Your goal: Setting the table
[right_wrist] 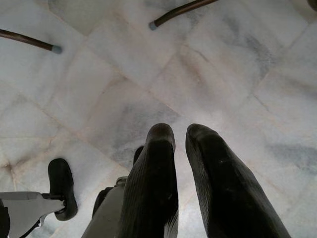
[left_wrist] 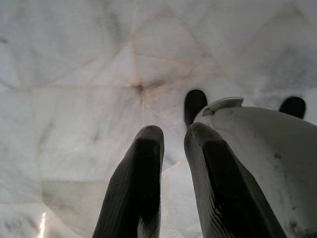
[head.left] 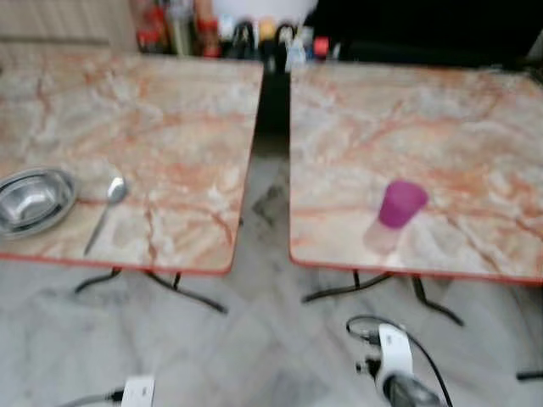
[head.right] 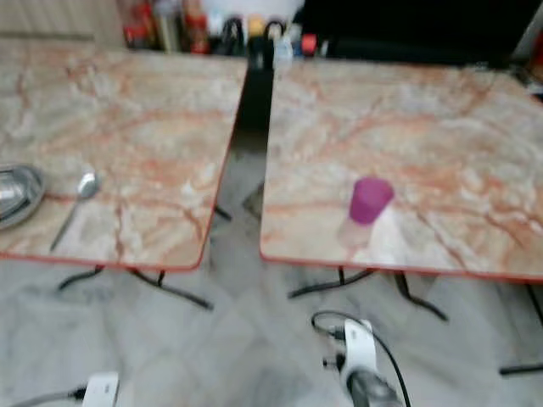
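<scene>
Purple cup (head.left: 401, 203) stands on the right tabletop (head.left: 475, 127), bowl (head.left: 32, 200) and spoon (head.left: 106, 212) on the left tabletop (head.left: 161, 127), both grippers' jaws nearly together above the floor (left_wrist: 74, 74).

Open gap of floor (head.left: 267, 212) between two tables; left table (head.left: 170, 127) holds bowl (head.left: 34, 201) and spoon (head.left: 105, 212) near front edge, right table (head.left: 441, 127) one purple cup (head.left: 400, 203), bottles (head.left: 221, 34) crowd the back.

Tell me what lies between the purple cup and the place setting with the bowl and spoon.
The purple cup stands on the right table; the bowl and spoon lie on the left table. A floor gap separates the tables; nothing else stands between.
</scene>
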You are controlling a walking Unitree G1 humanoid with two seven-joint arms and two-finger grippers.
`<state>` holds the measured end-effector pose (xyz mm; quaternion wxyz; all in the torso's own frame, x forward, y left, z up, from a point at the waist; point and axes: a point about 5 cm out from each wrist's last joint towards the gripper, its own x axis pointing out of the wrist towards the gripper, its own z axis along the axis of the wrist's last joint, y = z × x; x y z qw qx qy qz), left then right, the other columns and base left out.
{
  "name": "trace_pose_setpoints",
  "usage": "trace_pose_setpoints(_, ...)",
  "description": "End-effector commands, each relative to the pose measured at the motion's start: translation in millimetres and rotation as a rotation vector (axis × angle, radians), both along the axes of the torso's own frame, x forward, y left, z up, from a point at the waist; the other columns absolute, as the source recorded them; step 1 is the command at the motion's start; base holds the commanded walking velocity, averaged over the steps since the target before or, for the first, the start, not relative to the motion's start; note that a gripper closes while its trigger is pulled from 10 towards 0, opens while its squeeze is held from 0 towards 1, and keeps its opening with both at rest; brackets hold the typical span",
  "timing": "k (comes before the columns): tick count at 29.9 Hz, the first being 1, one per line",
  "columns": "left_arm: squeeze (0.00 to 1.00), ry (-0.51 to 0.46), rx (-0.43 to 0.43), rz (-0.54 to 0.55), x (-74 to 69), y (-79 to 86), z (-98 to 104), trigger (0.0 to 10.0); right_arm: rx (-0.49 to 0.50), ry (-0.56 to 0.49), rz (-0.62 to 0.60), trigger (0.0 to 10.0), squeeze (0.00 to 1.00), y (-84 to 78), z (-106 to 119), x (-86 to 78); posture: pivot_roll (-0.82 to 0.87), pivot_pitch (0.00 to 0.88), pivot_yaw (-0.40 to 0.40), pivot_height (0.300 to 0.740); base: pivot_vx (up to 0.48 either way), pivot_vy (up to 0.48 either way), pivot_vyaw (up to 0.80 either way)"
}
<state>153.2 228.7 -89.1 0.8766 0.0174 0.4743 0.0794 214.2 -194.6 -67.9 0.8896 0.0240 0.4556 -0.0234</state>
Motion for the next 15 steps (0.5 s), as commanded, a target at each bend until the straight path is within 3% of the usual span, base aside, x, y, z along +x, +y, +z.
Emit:
trace_pose_setpoints(1,0.00,0.025,-0.005,-0.001,-6.4,-2.1,-3.2,10.0,-0.004,0.010,-0.014,10.0,0.00,-4.0,-1.3,-3.2,0.00,0.122,-0.031,0.736,0.000,-0.304,0.00)
trace_pose_setpoints(15,0.00,0.025,-0.007,0.003,-6.2,-2.5,-3.2,10.0,-0.005,0.010,-0.006,10.0,0.00,-4.7,-1.0,-2.9,0.00,0.124,-0.033,0.736,0.000,-0.303,0.00)
